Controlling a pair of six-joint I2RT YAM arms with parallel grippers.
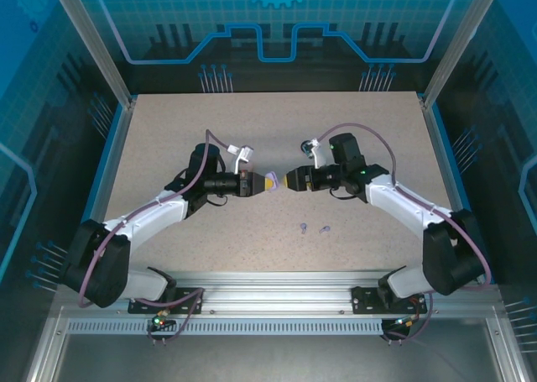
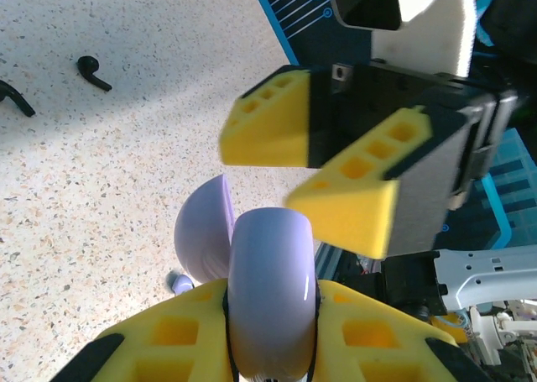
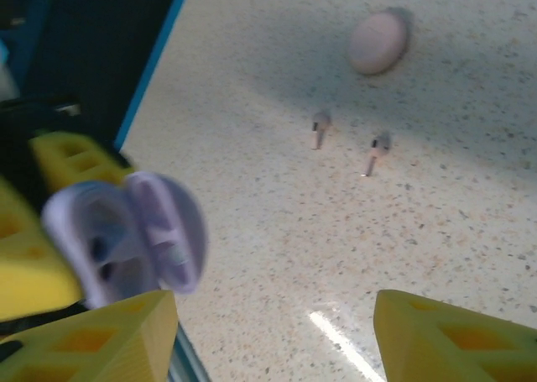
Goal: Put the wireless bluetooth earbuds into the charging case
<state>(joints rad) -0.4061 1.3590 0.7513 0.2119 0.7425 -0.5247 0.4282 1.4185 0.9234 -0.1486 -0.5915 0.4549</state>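
My left gripper (image 2: 273, 298) is shut on an open lilac charging case (image 2: 270, 264), its lid (image 2: 204, 231) swung out to the left. In the top view the case (image 1: 270, 182) hangs above mid-table between the left gripper (image 1: 260, 183) and the right gripper (image 1: 284, 181), tip to tip. The right gripper (image 3: 273, 340) is open with nothing between its fingers, and the case (image 3: 126, 231) sits just off its left finger. Two lilac earbuds (image 1: 304, 227) (image 1: 324, 229) lie on the table nearer the arms' bases. One lilac earbud (image 2: 178, 281) shows under the case.
A closed pink case (image 3: 377, 42) lies with two pink earbuds (image 3: 319, 128) (image 3: 376, 154) close by. Two black earbuds (image 2: 92, 71) (image 2: 17, 96) lie on the speckled tabletop (image 1: 168, 147). Blue walls ring the table.
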